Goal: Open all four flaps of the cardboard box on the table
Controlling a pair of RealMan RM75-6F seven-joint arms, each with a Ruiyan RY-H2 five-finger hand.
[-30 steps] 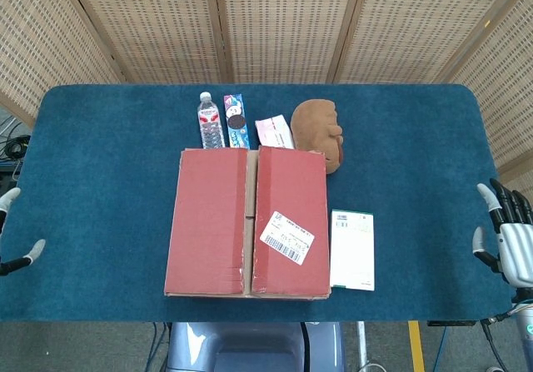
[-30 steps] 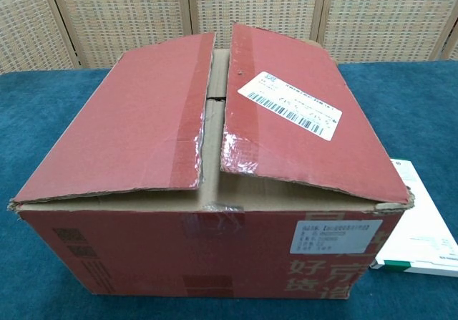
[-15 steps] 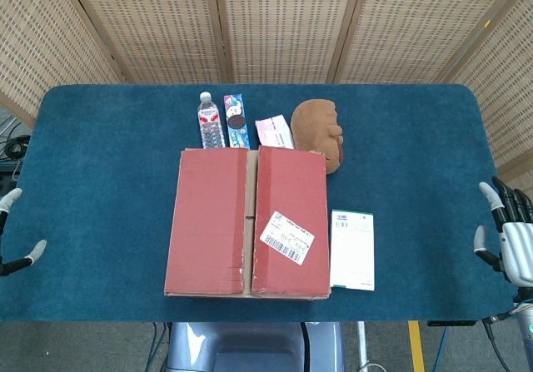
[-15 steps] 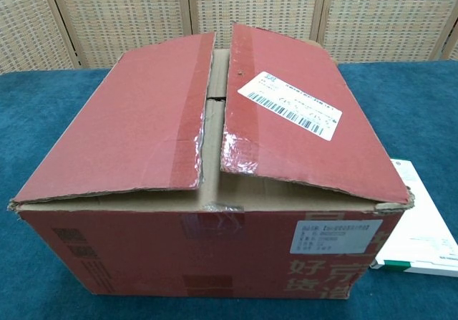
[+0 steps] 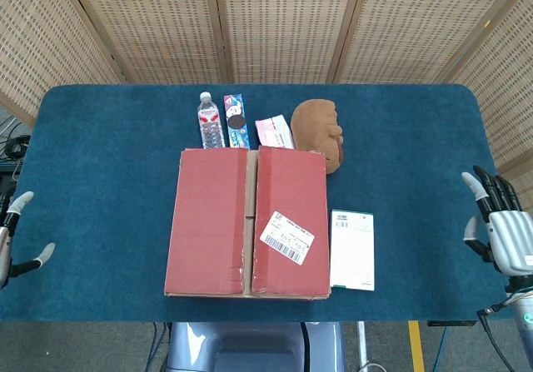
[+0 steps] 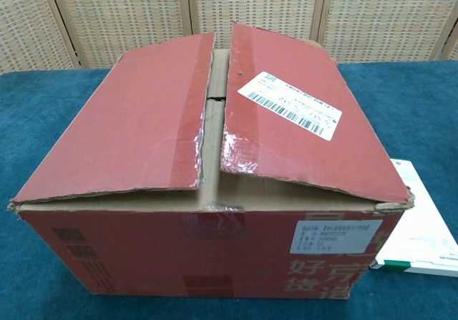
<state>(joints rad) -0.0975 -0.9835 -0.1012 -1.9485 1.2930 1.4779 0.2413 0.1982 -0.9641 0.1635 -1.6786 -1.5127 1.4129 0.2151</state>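
Observation:
A red cardboard box [image 5: 246, 222] stands at the middle of the blue table's front edge. Its two long top flaps lie closed, meeting along a narrow central gap; the right flap carries a white label [image 5: 286, 237]. In the chest view the box [image 6: 207, 177] fills the frame and both flaps slope slightly up toward the gap. My left hand [image 5: 15, 239] shows at the far left edge with fingers apart, holding nothing. My right hand [image 5: 498, 230] is at the far right edge, fingers spread, empty. Both hands are well away from the box.
Behind the box stand a water bottle [image 5: 209, 121], a blue snack packet [image 5: 236, 121], a pink-and-white packet [image 5: 273, 131] and a brown plush toy [image 5: 320, 131]. A white flat carton [image 5: 352, 249] lies right of the box. Wicker screens close off the back.
Both hands have edged inward over the table's side edges. The box and its flaps have not moved.

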